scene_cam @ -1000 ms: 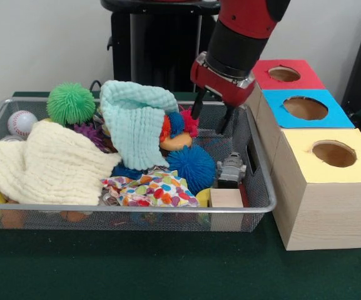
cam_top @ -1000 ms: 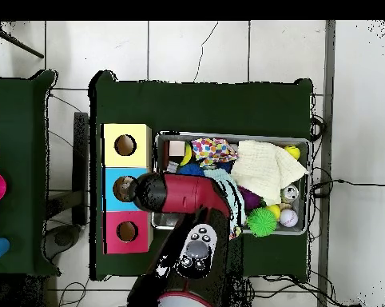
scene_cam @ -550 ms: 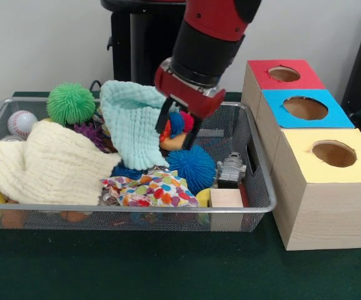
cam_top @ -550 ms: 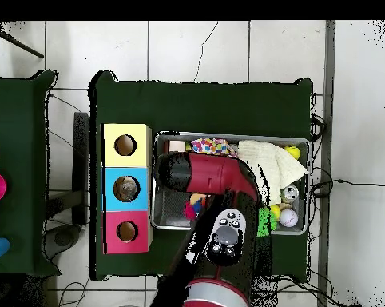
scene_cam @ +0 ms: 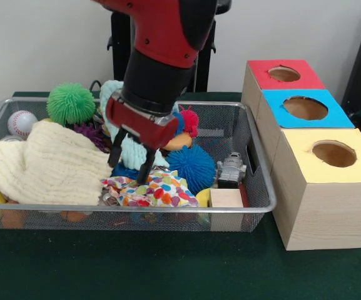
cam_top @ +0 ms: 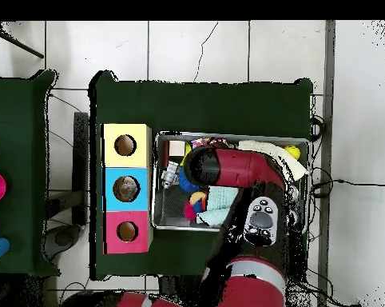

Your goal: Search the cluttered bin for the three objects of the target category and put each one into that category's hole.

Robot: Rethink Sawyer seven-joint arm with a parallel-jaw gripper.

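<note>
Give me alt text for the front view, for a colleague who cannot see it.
The red and black arm's open, empty hand hangs over a multicolored spotted cloth in a cluttered wire bin. Around it lie a cream cloth, spiky balls and a baseball. Beside the bin stand red, blue and yellow boxes with round holes.

Green-clothed desk (scene_cam: 167, 269) carries wire mesh bin (scene_cam: 261, 187); beside it, touching row of red (scene_cam: 264, 78), blue (scene_cam: 274, 115), yellow (scene_cam: 324, 200) hole boxes.

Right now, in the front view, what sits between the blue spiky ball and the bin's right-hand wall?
In the front view, a small grey robot toy stands between the blue spiky ball and the bin's right-hand wall.
</note>
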